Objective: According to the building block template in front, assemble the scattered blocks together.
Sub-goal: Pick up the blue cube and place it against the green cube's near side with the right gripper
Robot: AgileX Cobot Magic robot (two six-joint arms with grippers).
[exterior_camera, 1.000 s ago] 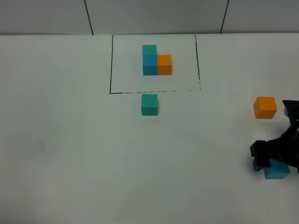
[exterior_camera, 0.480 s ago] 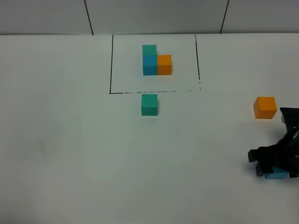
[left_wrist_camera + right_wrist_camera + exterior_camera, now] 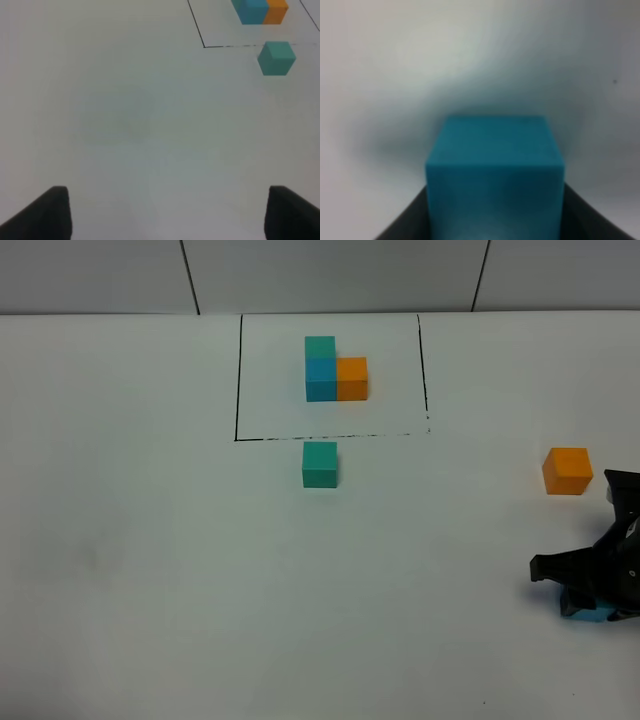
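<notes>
So the right gripper (image 3: 590,596) is clamped on the blue cube (image 3: 494,170). The orange cube (image 3: 567,470) sits near it, while the teal cube (image 3: 320,464) and template (image 3: 336,378) are well away. The left gripper (image 3: 162,215) hangs open.

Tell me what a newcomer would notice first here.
The building block template, an L of teal-green, blue and orange cubes inside a black outline, sits far and central on the table. Near the right edge the right hand is shut on the blue cube, the orange cube lying loose beyond it. The teal-green cube stands alone just outside the outline's near line.
</notes>
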